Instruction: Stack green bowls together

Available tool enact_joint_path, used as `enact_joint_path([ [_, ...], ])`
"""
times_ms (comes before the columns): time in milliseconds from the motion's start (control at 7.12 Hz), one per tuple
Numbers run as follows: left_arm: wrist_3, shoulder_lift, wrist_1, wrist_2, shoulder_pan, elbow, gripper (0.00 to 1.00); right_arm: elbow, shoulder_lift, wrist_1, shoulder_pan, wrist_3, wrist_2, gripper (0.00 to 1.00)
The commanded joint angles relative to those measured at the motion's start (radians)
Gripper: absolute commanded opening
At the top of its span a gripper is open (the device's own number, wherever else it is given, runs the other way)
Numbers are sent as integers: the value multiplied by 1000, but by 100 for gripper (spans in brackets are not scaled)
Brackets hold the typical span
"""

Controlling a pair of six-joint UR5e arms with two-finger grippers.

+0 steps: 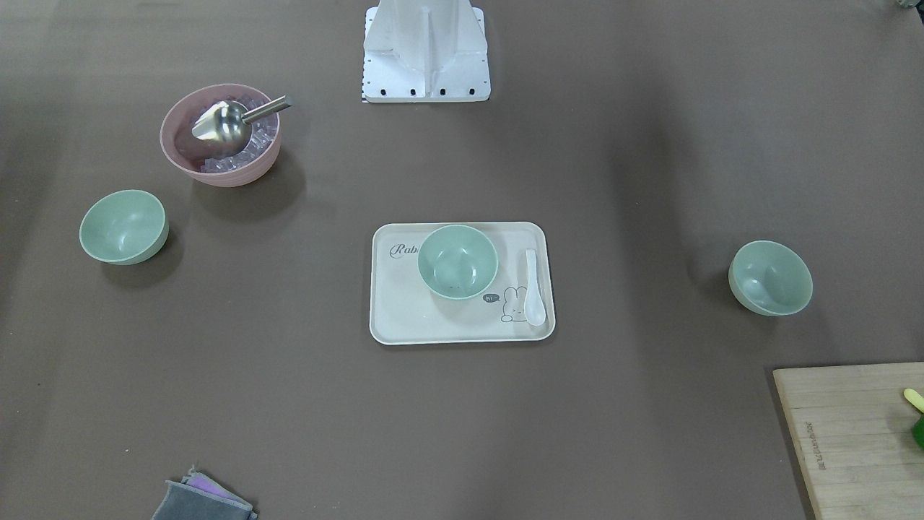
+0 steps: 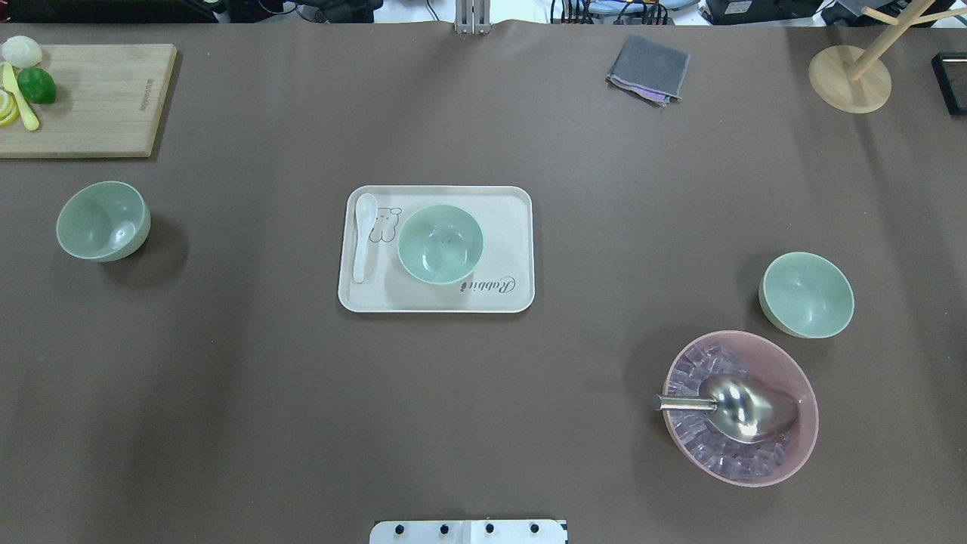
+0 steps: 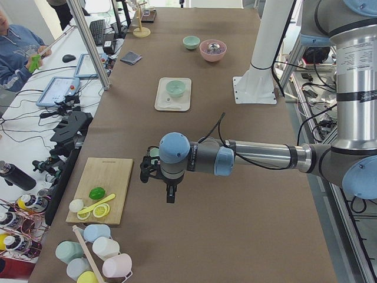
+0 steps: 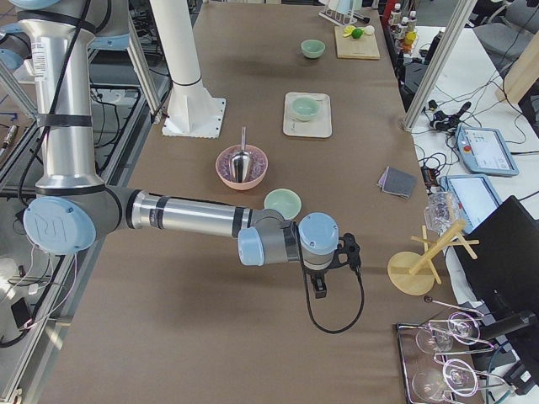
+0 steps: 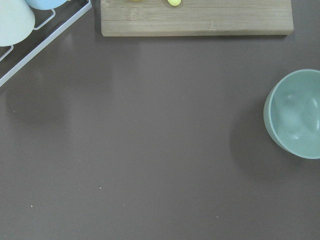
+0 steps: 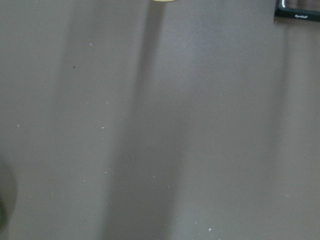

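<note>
Three pale green bowls stand apart and upright. One sits on the cream tray mid-table. One stands on the table at the left, also in the left wrist view. One stands at the right beside the pink bowl. My left gripper shows only in the exterior left view, raised near the left bowl; I cannot tell whether it is open. My right gripper shows only in the exterior right view, raised just past the right bowl; I cannot tell its state either.
A pink bowl of ice cubes with a metal scoop stands at the near right. A white spoon lies on the tray. A cutting board with fruit, a grey cloth and a wooden stand line the far side.
</note>
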Motion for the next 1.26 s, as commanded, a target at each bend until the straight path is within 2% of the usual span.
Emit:
enact_joint_path([
  [0,-33,44,-98,0,8,-27,98,37,-3,13,-13,58,22,100],
  [281,-42,40,-139,0,8,-29,98,147,0,13,-125,253,-8,100],
  [421,-51,17,-133,38,45,-24,98,183,4,13,-182,301,-40,100],
  [561,-173,-23,-133,90,109,-23,97,194,17,13,-246,391,-65,100],
  [702,-284,-42,-139,97,166,-24,97,230,21,13,-295,453,-104,100],
  [982,-312,-91,-137,99,247,-4,97,255,12,13,-389,458,-155,100],
  [1123,-311,-102,-139,96,252,6,97,264,11,14,-415,457,-155,100],
])
